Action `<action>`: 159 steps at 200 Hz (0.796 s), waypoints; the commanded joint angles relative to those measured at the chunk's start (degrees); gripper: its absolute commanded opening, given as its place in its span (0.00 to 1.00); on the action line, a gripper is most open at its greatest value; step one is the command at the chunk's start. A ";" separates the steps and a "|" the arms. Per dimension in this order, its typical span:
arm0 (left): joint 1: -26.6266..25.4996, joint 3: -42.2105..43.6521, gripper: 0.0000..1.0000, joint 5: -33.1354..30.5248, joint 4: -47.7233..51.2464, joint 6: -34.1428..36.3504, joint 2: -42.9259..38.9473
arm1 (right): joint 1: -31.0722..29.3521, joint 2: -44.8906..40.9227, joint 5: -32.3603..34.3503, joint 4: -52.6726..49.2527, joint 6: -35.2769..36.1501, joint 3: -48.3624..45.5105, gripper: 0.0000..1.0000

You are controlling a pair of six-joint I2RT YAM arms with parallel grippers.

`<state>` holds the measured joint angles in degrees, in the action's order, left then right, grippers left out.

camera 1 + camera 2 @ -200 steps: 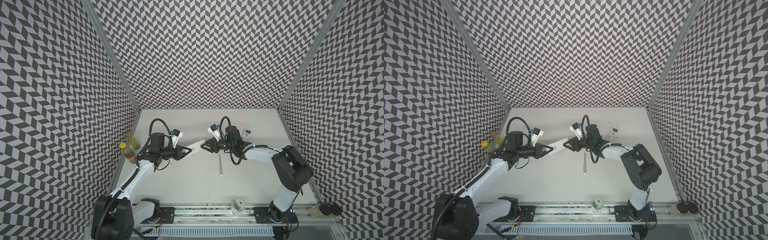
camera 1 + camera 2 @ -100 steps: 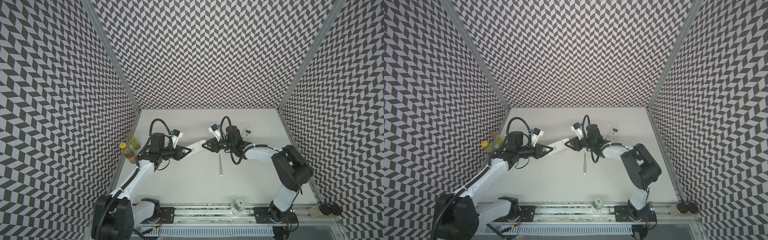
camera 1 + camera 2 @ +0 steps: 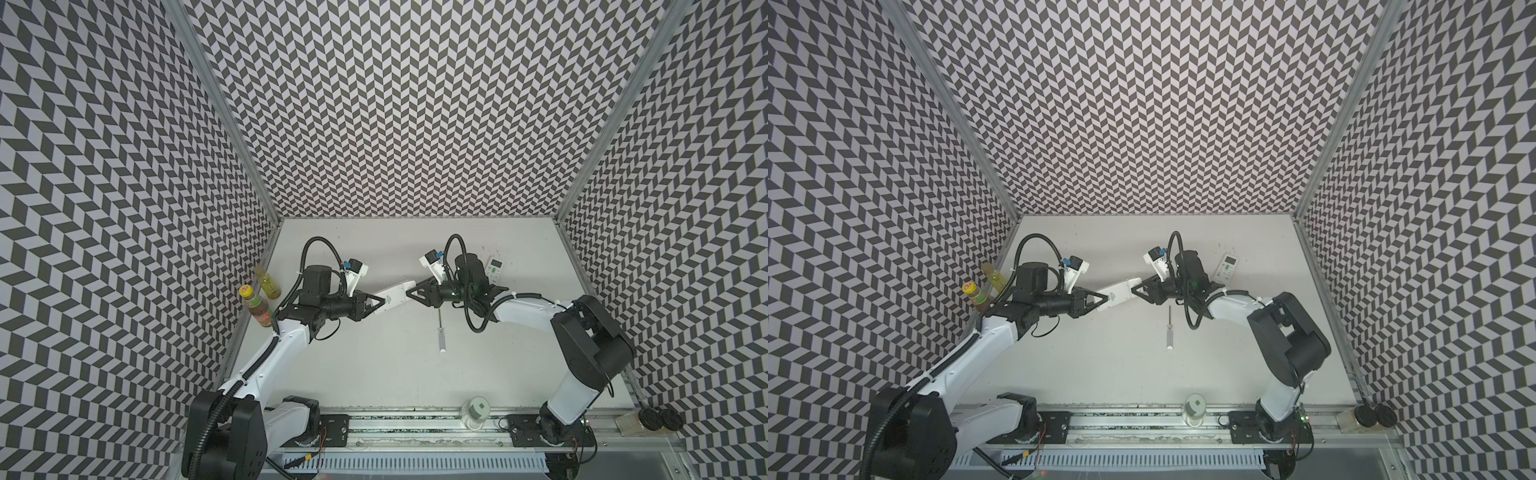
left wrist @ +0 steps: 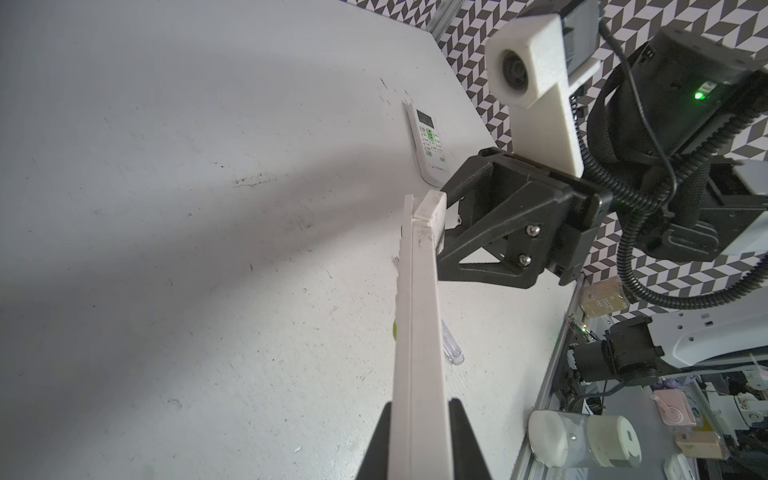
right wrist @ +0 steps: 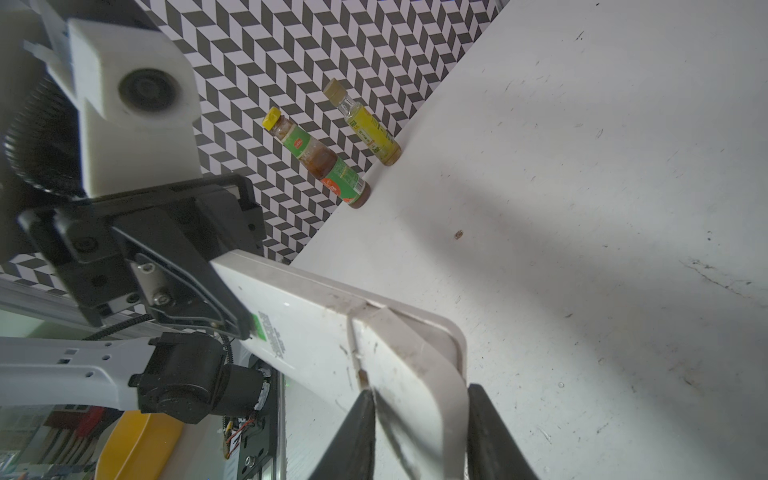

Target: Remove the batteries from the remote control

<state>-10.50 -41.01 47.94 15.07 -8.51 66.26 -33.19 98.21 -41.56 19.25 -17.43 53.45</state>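
A white remote control [image 3: 392, 295] [image 3: 1117, 295] hangs in the air over the middle of the table, held at both ends. My left gripper [image 3: 376, 305] [image 4: 420, 403] is shut on its near end, edge-on in the left wrist view. My right gripper [image 3: 409, 293] [image 5: 420, 390] has its two fingers pressed against the sides of the far end, where the battery cover [image 5: 399, 357] sits slightly lifted off the back of the remote control [image 5: 307, 332]. The batteries are hidden.
A second white remote [image 3: 494, 268] [image 4: 428, 145] lies on the table behind my right arm. A screwdriver [image 3: 440, 336] [image 3: 1169, 328] lies below the grippers. Two bottles [image 3: 262, 293] [image 5: 345, 145] stand at the left wall. A jar [image 3: 476, 411] stands at the front rail.
My right gripper's fingers have narrowed onto the remote's far end. Both arms and the remote have stayed almost where they were.
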 commanded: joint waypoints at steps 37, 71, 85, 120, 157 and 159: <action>-0.07 -2.11 0.00 -2.31 -1.27 1.21 0.47 | -0.63 -3.34 -1.07 0.40 0.47 -0.36 0.31; -0.13 -2.00 0.00 -3.48 -1.01 1.83 0.53 | -0.67 -3.21 -1.05 0.44 0.27 -0.54 0.28; -0.14 -1.95 0.00 -3.50 -0.98 1.93 0.50 | -0.78 -3.12 -1.13 0.53 0.28 -0.56 0.25; -0.14 -1.94 0.00 -3.77 -0.84 2.06 0.45 | -1.15 -2.80 -1.60 1.06 0.00 -0.30 0.22; -0.14 -1.95 0.00 -3.70 -1.00 1.93 0.37 | -1.66 -1.78 -1.37 1.15 -0.23 -0.01 0.15; -0.14 -1.89 0.00 -3.70 -1.01 1.99 0.36 | -1.67 -1.79 -1.30 1.15 -0.12 0.05 0.14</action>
<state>-10.50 -41.10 43.99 15.07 -7.16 66.92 -34.33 96.86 -42.35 18.06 -17.47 53.36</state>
